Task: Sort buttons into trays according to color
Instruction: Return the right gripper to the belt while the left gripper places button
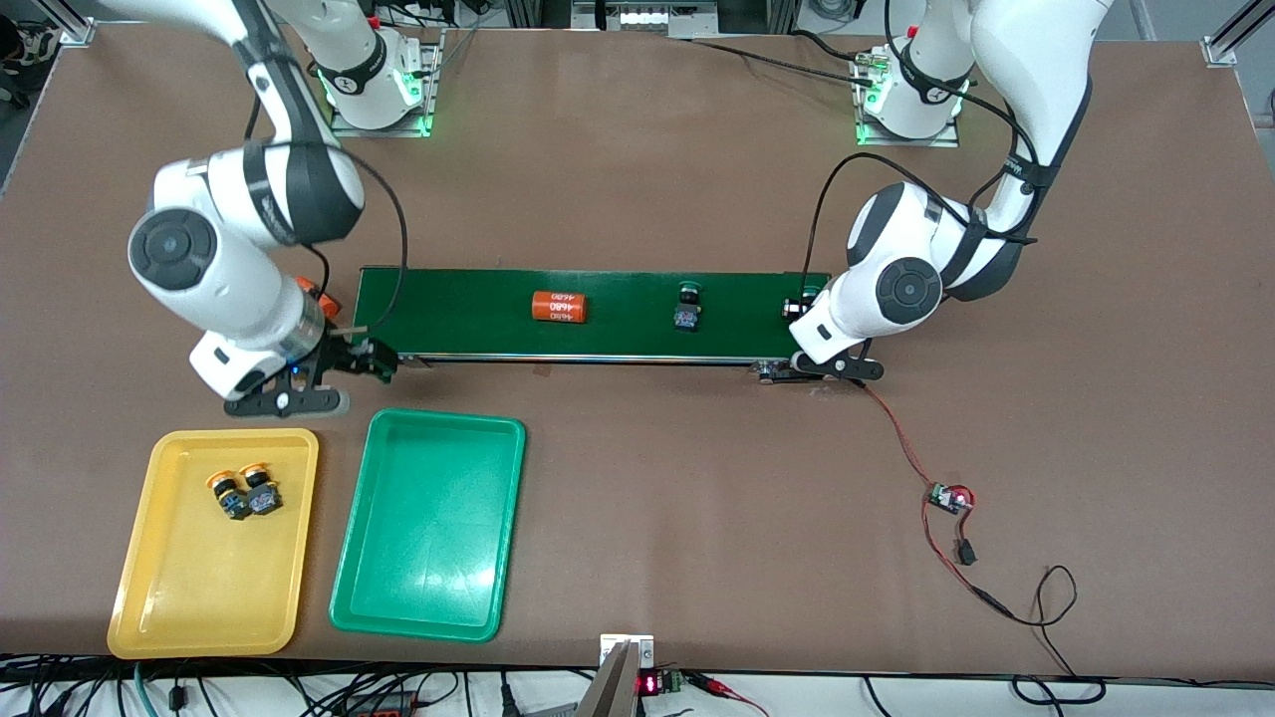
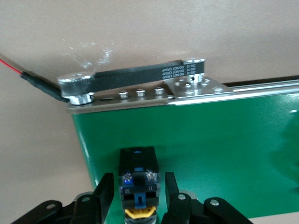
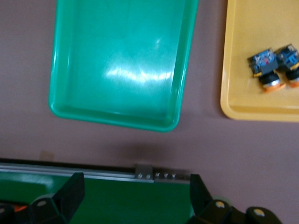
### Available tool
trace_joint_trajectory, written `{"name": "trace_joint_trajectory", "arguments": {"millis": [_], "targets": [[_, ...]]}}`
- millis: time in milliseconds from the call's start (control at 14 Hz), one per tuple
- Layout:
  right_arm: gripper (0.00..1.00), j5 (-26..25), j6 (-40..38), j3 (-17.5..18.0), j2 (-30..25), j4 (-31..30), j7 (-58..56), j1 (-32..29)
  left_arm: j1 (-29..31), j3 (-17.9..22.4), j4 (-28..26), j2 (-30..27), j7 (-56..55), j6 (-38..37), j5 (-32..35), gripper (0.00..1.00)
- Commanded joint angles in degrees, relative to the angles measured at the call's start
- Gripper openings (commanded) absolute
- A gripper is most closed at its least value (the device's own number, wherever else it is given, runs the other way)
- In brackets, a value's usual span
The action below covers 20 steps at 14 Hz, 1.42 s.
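Yellow tray (image 1: 134, 558) is being occupied by two buttons (image 1: 246, 493). Light, rigid button (image 2: 138, 161) on belt (image 1: 458, 309) is being straddled across its flat body sides by left end effector (image 2: 138, 179), now opening. Right end effector (image 1: 383, 360) is being moved, spread, over belt end.

Two yellow-capped buttons (image 1: 245, 493) lie in the yellow tray (image 1: 179, 607); the green tray (image 1: 398, 597) holds nothing.

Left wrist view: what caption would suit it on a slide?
Left gripper open around a green-capped button at the conveyor belt's end.
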Motion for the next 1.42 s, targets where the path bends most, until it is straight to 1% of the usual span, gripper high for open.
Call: {"name": "trace_joint_trajectory", "arguments": {"millis": [0,142,356,427,499,570,712,784,926,1140,1282,1353], "targets": [[1.00,0.65,0.42,4.11,-7.38,-9.01,7.72,0.17,-0.30,0.16,0.45,-1.68,0.40,-0.64,-3.14,1.00],[1.00,0.65,0.86,7.80,-9.76,-11.83,13.09,0.00,-0.21,0.07,0.36,-2.91,0.39,-0.99,-7.79,1.00],[1.00,0.65,3.66,11.15,-12.75,-16.83,18.02,0.09,0.40,0.25,1.49,-7.03,0.57,-2.40,-8.16,1.00],[1.00,0.65,5.06,12.46,-13.10,-18.41,18.12,0.00,1.10,0.51,2.89,-8.53,0.74,-4.75,-7.38,1.00],[1.00,0.65,6.47,13.52,-13.11,-19.65,18.12,-0.18,1.37,0.77,5.61,-9.41,0.83,-9.47,-5.89,1.00],[1.00,0.65,8.40,14.05,-13.11,-20.88,18.30,-0.18,1.37,1.04,7.63,-10.03,0.83,-12.83,-1.87,1.00],[1.00,0.56,10.70,15.98,-12.50,-21.86,23.28,-0.09,1.64,1.21,9.32,-12.49,4.14,-15.22,8.49,1.00],[1.00,0.21,10.96,16.86,-11.54,-21.86,24.96,0.08,1.64,1.48,9.76,-13.98,7.65,-16.71,11.67,1.00],[1.00,0.21,12.37,17.75,-9.86,-21.86,25.24,0.35,1.72,4.80,11.07,-16.97,9.00,-18.83,11.71,1.00],[1.00,-0.14,13.77,17.75,-7.93,-21.86,27.17,1.66,2.34,9.64,14.15,-21.36,11.28,-24.26,11.53,1.00],[1.00,-0.05,14.48,17.75,-6.61,-21.86,27.26,2.46,2.43,11.93,19.14,-21.20,12.17,-29.71,10.22,1.00],[1.00,-0.05,15.27,17.75,-5.73,-21.86,27.26,2.46,2.78,13.33,20.04,-20.94,12.43,-29.73,7.69,1.00]]}}
